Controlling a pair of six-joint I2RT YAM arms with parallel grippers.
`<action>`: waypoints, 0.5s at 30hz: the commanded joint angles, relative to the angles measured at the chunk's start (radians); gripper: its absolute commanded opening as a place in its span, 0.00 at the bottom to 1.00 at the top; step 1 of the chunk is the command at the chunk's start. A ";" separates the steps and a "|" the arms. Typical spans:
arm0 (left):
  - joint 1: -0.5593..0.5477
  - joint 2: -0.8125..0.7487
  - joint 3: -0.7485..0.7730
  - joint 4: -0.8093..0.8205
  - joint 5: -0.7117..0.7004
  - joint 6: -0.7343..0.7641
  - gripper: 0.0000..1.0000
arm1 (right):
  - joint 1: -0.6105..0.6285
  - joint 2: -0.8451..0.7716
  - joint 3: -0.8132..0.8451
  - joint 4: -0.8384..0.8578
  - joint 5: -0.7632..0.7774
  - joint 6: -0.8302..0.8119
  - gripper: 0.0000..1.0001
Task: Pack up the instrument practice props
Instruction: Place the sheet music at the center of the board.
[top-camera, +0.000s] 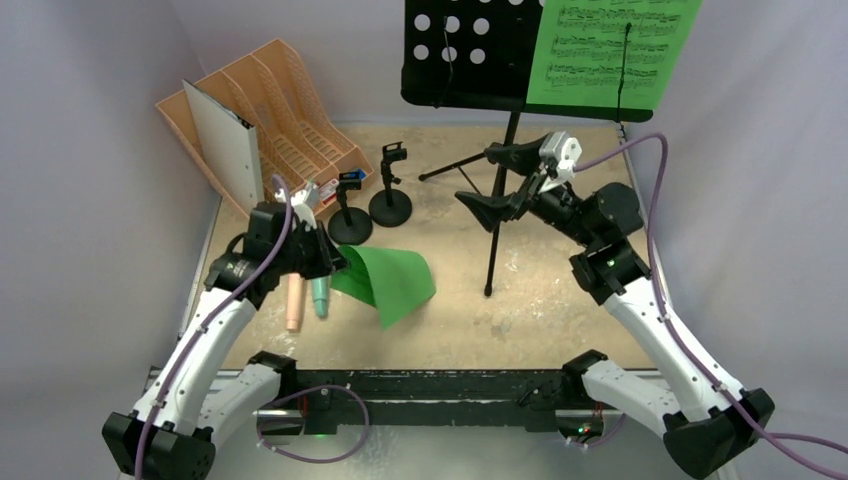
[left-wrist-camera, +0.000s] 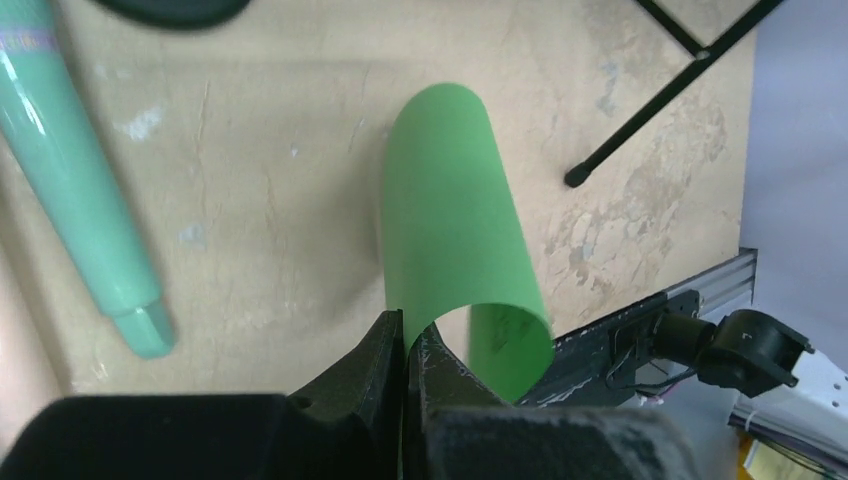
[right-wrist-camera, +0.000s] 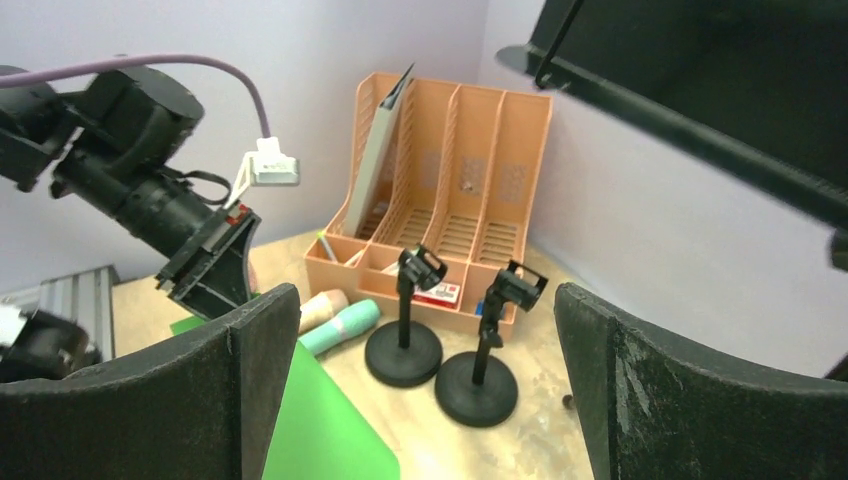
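The orange rack (top-camera: 290, 120) holds a grey binder (top-camera: 225, 135) in one end slot. Just in front of the rack, the left gripper (top-camera: 335, 264) pinches a green page (top-camera: 395, 285) (it curls over). The right gripper (top-camera: 498, 180) gapes wide, holding nothing.

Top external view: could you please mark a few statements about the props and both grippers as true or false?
1. The left gripper is shut on a curled green sheet. True.
2. The right gripper grips the tripod. False: its jaws stand wide open near the tripod, holding nothing.
3. The music desk is bare. False: a green sheet-music page stands on it.
4. Both clip poles stand upright in front of the orange rack. True.
5. The teal microphone stands in the rack. False: it lies on the table beside the pink microphone.
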 joint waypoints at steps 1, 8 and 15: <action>0.006 -0.064 -0.171 0.149 0.011 -0.194 0.00 | -0.002 -0.028 -0.060 0.051 -0.090 -0.027 0.99; 0.006 -0.061 -0.336 0.264 0.047 -0.341 0.00 | 0.038 0.010 -0.141 0.058 -0.103 -0.055 0.99; 0.006 0.003 -0.365 0.289 0.076 -0.325 0.00 | 0.064 0.029 -0.197 0.088 -0.078 -0.054 0.99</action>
